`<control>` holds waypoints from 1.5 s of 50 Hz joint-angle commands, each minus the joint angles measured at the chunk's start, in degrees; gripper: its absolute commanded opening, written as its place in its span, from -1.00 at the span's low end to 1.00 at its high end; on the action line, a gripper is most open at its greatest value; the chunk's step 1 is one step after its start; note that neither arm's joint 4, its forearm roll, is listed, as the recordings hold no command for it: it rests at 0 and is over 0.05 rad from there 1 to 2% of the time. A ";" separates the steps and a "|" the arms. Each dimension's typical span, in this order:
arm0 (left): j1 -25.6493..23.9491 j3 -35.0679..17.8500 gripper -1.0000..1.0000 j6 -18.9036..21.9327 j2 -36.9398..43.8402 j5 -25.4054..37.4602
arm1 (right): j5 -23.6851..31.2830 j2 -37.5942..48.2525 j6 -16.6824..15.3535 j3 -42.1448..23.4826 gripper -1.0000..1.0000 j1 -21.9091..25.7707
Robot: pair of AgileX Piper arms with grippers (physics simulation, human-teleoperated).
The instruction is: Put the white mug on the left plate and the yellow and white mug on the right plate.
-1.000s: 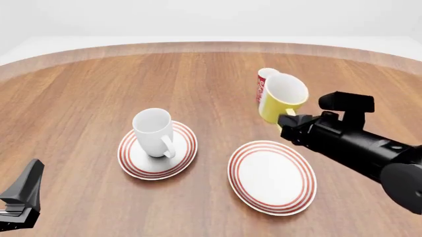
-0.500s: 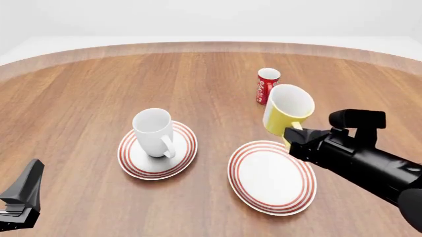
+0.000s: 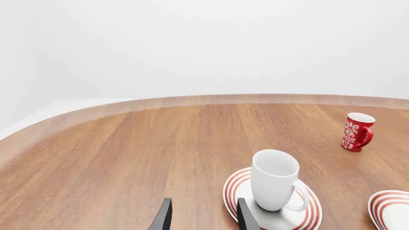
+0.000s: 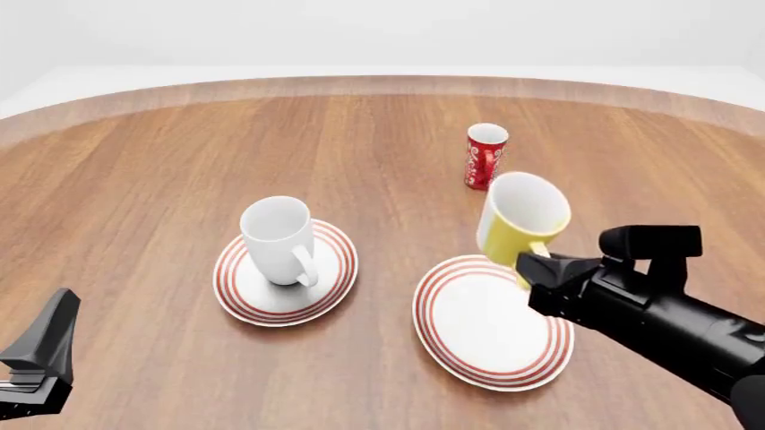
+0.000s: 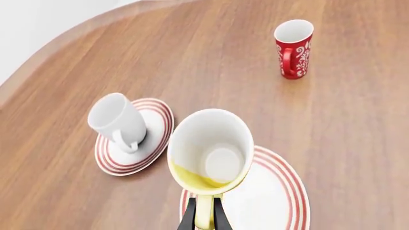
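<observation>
One of two placements looks complete; the second is in hand. The white mug [image 4: 279,238] stands upright on the left plate [image 4: 336,288], handle toward the near side, roughly centred within the red rings; the left wrist view agrees, mug seated on the plate with nothing gripping it. Left gripper [image 3: 201,219] sits low at the near left corner of the table, well apart from that plate, its jaws apart with nothing between them. Right gripper [image 4: 535,265] holds the yellow and white mug [image 4: 521,220] by its handle, jaws clamped on the handle as the right wrist view shows two dark fingers pinching the yellow strap. Mug is off the table, tilted with its mouth turned toward the camera side, white interior showing. It hangs over the far edge of the right plate [image 4: 478,340], not yet over the middle, and whether its base touches the plate I cannot tell; my reading is that it is still raised. Right plate is bare apart from that overhang. A slim red cup [image 4: 485,156] stands upright farther back on the table, apart from both plates, and plays no part. Remaining, by my judgement: bring the yellow mug nearer to plate centre, level it upright, lower until seated, release the handle, withdraw the arm.
</observation>
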 commanded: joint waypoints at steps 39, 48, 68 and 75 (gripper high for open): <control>0.00 0.00 1.00 0.00 0.00 0.00 | -9.11 6.42 0.90 5.53 -1.00 -0.17; 0.00 0.00 1.00 0.00 0.00 0.00 | -10.06 7.68 0.91 5.57 -1.00 -0.23; 0.00 0.00 1.00 0.00 0.00 0.00 | -14.12 12.76 0.96 6.51 -1.00 0.04; 0.00 0.00 1.00 0.00 0.00 0.00 | -14.49 13.29 0.83 6.69 -1.00 -0.26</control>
